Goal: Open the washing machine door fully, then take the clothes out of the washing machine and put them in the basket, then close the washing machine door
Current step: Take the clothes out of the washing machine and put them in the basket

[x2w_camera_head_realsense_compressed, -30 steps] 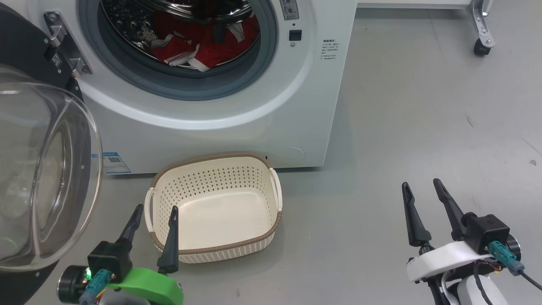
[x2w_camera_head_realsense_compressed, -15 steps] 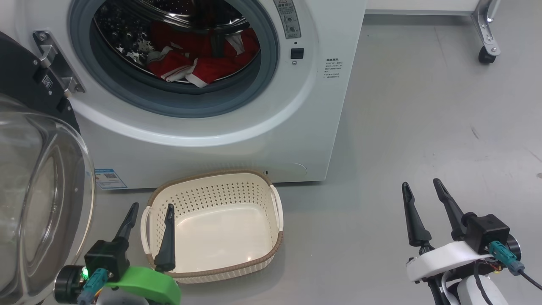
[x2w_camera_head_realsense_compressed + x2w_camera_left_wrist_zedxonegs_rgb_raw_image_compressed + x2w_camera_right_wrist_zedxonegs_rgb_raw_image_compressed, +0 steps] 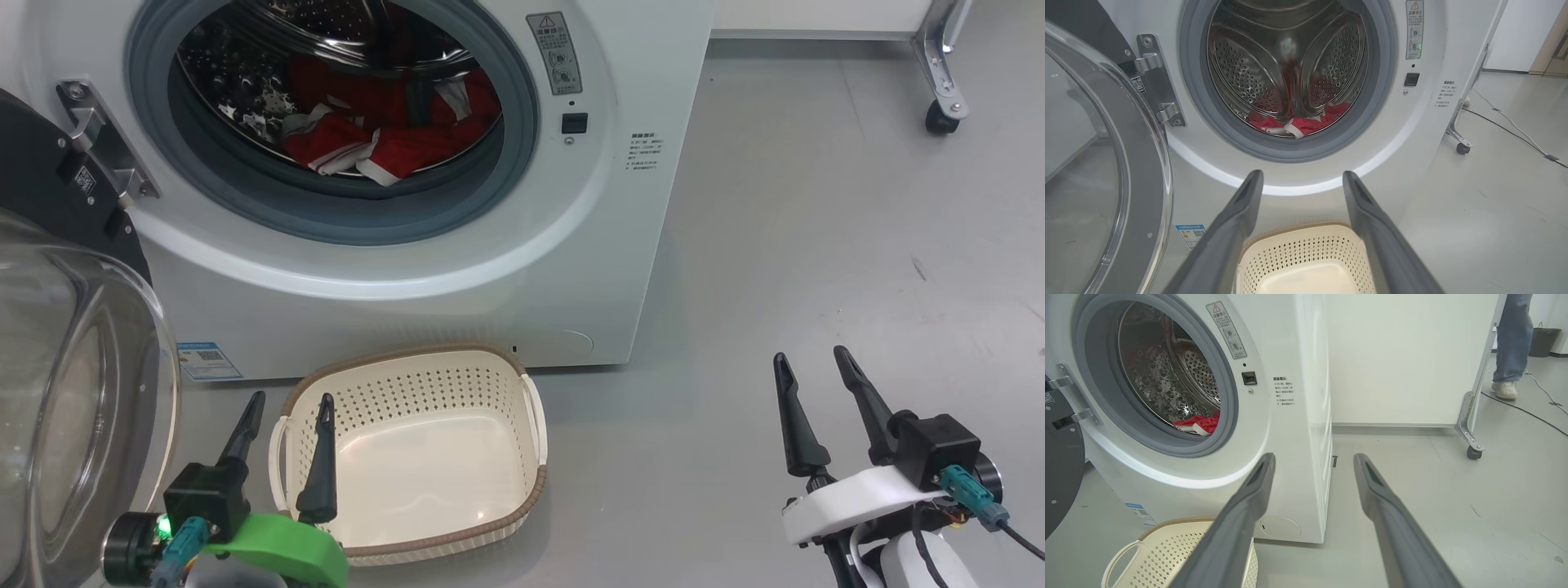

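The white washing machine (image 3: 457, 269) stands ahead with its round door (image 3: 73, 384) swung wide open to the left, glass bowl facing out. Red clothes (image 3: 384, 135) with white trim lie at the bottom of the steel drum, and show too in the left wrist view (image 3: 1298, 122) and the right wrist view (image 3: 1198, 424). The cream basket (image 3: 498, 376) sits on the floor before the machine, empty. My left gripper (image 3: 291, 400) hovers open at the basket's left rim. My right gripper (image 3: 808, 359) stands open over bare floor to the right, holding nothing.
A white cabinet on a metal castor leg (image 3: 939, 106) stands at the back right. A person's legs in jeans (image 3: 1511, 343) are beside it, with a cable (image 3: 1527, 412) on the floor. Grey floor spreads to the right of the machine.
I have moved closer to the machine, so the machine and basket sit lower in the picture. Both grippers have moved forward with me and stay open.
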### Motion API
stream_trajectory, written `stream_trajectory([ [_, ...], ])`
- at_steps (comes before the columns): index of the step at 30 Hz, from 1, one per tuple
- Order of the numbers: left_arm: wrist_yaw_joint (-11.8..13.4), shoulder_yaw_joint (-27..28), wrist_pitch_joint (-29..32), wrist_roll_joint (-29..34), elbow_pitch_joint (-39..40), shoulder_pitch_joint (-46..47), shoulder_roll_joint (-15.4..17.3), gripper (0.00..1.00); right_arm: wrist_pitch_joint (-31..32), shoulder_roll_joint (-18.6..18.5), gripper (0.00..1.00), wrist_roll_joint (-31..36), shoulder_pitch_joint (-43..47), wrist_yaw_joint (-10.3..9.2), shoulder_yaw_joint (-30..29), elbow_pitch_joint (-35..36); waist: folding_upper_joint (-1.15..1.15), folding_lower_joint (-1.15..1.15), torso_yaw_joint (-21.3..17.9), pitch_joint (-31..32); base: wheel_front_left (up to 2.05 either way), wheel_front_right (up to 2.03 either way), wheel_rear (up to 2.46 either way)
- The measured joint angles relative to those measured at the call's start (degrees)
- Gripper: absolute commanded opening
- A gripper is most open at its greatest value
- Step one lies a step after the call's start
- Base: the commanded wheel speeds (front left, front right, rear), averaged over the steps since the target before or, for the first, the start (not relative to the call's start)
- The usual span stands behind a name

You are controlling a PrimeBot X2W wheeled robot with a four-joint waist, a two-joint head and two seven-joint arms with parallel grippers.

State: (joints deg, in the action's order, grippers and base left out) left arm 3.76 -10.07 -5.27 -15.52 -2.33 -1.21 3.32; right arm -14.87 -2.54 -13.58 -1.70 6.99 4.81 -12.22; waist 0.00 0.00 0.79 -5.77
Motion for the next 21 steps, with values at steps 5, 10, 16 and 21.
stream_trajectory([
  [5,0.23,0.01,0.42,0.0,-0.26,0.0,0.0,1.0,0.0,0.0,1.0,0.0,-0.01,0.0,0.18,-0.2,0.0,0.0,-0.08,0.22,0.02,-0.02,0.0],
  [10,0.25,0.03,0.52,0.04,-0.77,0.0,0.01,1.0,0.0,0.0,1.0,0.0,-0.01,0.0,0.18,-0.31,0.0,0.0,-0.21,0.37,0.0,0.0,0.0],
  [16,0.51,0.03,0.74,0.51,-1.02,0.0,0.04,1.0,0.0,0.0,1.0,0.0,-0.01,0.0,0.16,-0.32,0.0,0.0,-0.43,0.42,0.0,0.0,0.0],
  [21,0.55,-0.11,1.74,0.48,-1.76,0.01,0.03,1.0,0.0,0.01,1.0,0.01,0.0,0.0,0.18,-0.08,0.0,0.0,-0.61,0.11,0.0,0.0,0.0],
])
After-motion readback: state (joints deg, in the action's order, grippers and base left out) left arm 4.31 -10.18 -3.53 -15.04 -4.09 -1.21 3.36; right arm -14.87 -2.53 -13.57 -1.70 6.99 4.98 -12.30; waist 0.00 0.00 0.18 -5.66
